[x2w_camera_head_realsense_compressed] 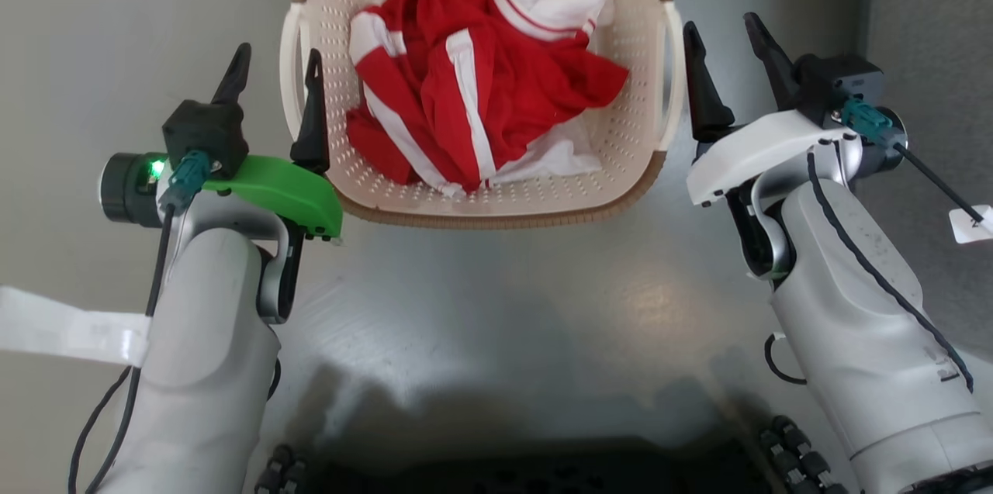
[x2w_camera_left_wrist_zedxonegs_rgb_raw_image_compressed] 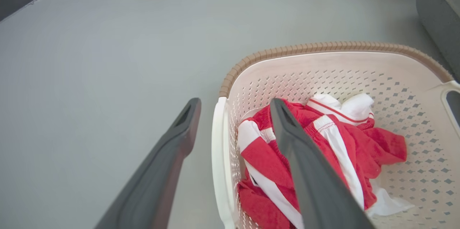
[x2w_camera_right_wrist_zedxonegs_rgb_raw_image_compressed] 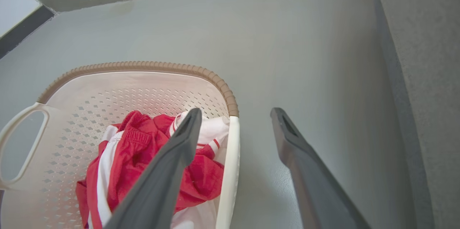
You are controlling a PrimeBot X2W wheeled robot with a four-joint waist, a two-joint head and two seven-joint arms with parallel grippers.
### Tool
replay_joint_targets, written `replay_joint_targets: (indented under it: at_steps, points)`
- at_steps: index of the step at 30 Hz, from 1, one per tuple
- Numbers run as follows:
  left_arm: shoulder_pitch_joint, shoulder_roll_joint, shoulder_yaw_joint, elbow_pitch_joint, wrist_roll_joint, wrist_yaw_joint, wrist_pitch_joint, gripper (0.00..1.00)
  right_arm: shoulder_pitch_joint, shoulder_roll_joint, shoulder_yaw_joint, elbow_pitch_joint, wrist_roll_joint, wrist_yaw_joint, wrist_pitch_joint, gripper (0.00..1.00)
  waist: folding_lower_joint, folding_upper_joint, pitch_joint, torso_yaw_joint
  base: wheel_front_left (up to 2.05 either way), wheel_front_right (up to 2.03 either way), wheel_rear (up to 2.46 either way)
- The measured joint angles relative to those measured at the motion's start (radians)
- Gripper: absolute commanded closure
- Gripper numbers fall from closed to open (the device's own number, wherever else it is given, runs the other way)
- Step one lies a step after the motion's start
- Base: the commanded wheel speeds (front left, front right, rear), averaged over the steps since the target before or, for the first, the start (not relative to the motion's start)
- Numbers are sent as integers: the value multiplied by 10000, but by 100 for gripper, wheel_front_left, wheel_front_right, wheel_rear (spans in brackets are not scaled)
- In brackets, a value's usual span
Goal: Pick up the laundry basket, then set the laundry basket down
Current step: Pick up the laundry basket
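Tapered dark fingers (x2w_camera_left_wrist_zedxonegs_rgb_raw_image_compressed: 169, 160) straddle smooth handle (x2w_camera_left_wrist_zedxonegs_rgb_raw_image_compressed: 217, 157), perforated laundry basket (x2w_camera_left_wrist_zedxonegs_rgb_raw_image_compressed: 323, 78).

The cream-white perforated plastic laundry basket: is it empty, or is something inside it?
Not empty. The laundry basket holds a crumpled red and white cloth garment that covers much of its perforated bottom.

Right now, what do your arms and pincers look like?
The left forearm and right forearm are pale grey shells trailing black cables. The left pincer has two long dark fingers and a green wrist cover; the right pincer matches, with a white cover.
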Motion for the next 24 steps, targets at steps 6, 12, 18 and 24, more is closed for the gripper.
replay_joint_targets:
  at_steps: [6,12,18,24]
  points:
    - [-201,-52,-150,663,-52,-96,0,0,-244,-4,194,428,196,82,0,0,0,0,463,60,0,0,0]
    - [-434,-63,-144,1244,-90,-104,0,0,-490,-8,399,736,449,86,0,0,0,0,676,100,0,0,0]
    - [-717,-75,-71,1636,-261,-104,-2,0,-836,-13,639,890,619,86,0,0,-1,0,922,82,0,0,0]
    - [-1093,-98,-36,1973,-282,-104,-2,0,-1030,-21,846,1003,731,84,0,0,0,0,1184,71,0,0,0]
